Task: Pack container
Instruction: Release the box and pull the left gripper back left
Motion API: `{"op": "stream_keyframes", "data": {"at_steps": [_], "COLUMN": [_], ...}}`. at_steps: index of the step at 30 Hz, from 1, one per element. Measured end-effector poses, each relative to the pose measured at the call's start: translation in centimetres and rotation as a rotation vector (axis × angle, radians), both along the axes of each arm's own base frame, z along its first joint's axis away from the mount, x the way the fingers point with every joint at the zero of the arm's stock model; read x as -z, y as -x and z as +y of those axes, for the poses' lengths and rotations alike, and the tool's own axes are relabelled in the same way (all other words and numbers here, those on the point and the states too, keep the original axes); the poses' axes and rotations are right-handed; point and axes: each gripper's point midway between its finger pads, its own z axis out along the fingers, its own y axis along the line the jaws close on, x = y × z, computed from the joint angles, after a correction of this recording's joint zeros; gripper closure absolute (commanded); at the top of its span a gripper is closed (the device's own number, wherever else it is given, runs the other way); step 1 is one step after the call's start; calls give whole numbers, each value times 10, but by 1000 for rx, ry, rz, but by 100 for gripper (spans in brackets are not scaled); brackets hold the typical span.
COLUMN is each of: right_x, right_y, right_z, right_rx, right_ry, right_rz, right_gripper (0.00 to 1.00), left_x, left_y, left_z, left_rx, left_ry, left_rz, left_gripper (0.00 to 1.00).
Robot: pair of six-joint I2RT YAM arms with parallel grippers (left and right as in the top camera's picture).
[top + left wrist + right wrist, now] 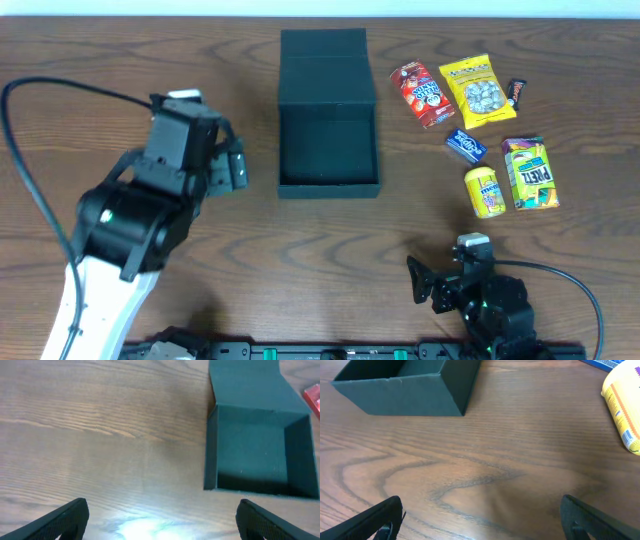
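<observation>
The black container (328, 187) stands open in the middle of the table, its flap lid (324, 52) folded back on the far side, and its inside looks empty. It also shows in the left wrist view (211, 450) and the right wrist view (405, 396). My left gripper (233, 166) is open and empty, over bare table left of the container (162, 512). My right gripper (437, 283) is open and empty, low near the front edge, right of the container's front (481, 510).
Snacks lie right of the container: a red packet (422, 93), a yellow nut bag (478, 90), a small dark bar (516, 92), a blue packet (465, 146), a yellow tube (485, 191) and a green-yellow box (530, 173). The tube shows in the right wrist view (622, 405).
</observation>
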Motion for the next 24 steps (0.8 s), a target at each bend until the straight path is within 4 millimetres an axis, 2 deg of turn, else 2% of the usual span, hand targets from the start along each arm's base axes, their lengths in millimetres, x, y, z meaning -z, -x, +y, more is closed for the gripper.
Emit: {"op": "stream_keyframes", "data": {"at_steps": [4,9,24], "right_x": [0,0,0], "right_y": [0,0,0], "right_z": [0,0,-1], "right_rx": [0,0,2], "right_ry": [0,1,2], "right_rz": [0,0,-1], "right_gripper": [1,1,1], "left_x": [-3,1,2], "left_y": [12,21,24], "left_z": [-17,-32,-37], "left_rx": [181,305,344], "left_ry": [8,28,37], "left_rz": [14,47,57], "left_gripper": [5,5,5]}}
